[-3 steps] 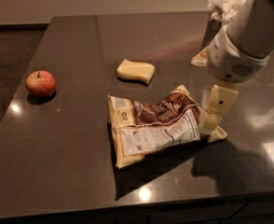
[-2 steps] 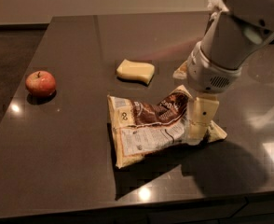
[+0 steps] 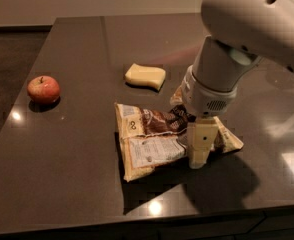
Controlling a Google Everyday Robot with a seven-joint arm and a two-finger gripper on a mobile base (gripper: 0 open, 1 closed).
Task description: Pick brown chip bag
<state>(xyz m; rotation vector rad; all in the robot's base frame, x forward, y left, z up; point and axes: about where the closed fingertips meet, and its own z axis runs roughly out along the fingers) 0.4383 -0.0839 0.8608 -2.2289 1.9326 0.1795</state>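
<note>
The brown chip bag [image 3: 152, 139] lies flat and crinkled on the dark table, with tan-yellow edges, a dark brown band and a white label panel facing up. My gripper [image 3: 201, 153] hangs from the big white arm [image 3: 237, 44] and points straight down over the bag's right part. Its cream-coloured fingertips [image 3: 199, 156] reach down to the bag's surface near the front right edge. The arm hides the bag's far right corner.
A pale yellow sponge block [image 3: 145, 76] lies behind the bag. A red apple [image 3: 43, 89] sits at the left. The dark table [image 3: 77, 184] ends at its front edge just below the bag, and its left edge runs past the apple.
The arm has swung left and toward the camera. The gripper has moved from the bag's right edge to over the bag and come lower onto it. The bag, sponge and apple have not moved.
</note>
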